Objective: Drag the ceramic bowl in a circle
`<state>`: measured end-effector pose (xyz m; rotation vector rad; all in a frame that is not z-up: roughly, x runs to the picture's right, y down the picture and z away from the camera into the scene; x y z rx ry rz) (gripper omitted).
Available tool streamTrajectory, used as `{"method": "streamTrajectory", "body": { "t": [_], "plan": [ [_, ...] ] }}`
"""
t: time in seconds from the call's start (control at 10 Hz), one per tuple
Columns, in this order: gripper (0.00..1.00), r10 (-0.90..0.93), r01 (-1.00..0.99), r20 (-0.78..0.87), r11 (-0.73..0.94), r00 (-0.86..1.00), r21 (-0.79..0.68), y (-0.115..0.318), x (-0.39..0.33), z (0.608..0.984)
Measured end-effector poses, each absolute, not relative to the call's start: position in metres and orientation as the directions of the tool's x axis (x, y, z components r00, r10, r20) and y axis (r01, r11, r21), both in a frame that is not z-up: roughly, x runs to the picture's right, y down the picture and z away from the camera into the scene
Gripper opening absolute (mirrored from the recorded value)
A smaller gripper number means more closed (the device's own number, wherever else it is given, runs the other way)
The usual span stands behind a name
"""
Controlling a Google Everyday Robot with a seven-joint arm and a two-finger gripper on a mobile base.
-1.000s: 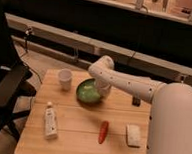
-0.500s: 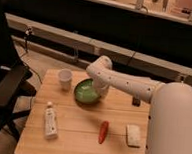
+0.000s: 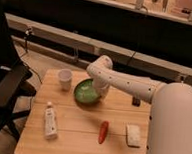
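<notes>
The ceramic bowl (image 3: 86, 92) is round, shallow and green with a paler green inside. It sits on the wooden table (image 3: 80, 128) just right of the small white cup (image 3: 64, 79). My white arm reaches in from the right and bends down over the bowl. My gripper (image 3: 102, 93) is at the bowl's right rim, mostly hidden behind the arm's wrist. I cannot tell whether it touches the rim or dips inside the bowl.
A white tube (image 3: 50, 120) lies at the front left. A red chili pepper (image 3: 103, 132) and a white sponge-like block (image 3: 133, 134) lie at the front right. A small dark object (image 3: 136, 101) sits behind the arm. A black chair (image 3: 3, 92) stands left of the table.
The bowl has slid a little to the left toward the white cup, and the arm's wrist has moved with it.
</notes>
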<state>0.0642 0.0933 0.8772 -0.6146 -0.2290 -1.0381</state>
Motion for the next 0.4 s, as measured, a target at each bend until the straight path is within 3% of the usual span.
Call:
{"method": "streamTrajectory", "body": {
  "t": [0.4],
  "plan": [
    [0.0, -0.738, 0.869, 0.468, 0.35, 0.486, -0.349, 0.0924, 0.0593, 0.8772]
  ]
}}
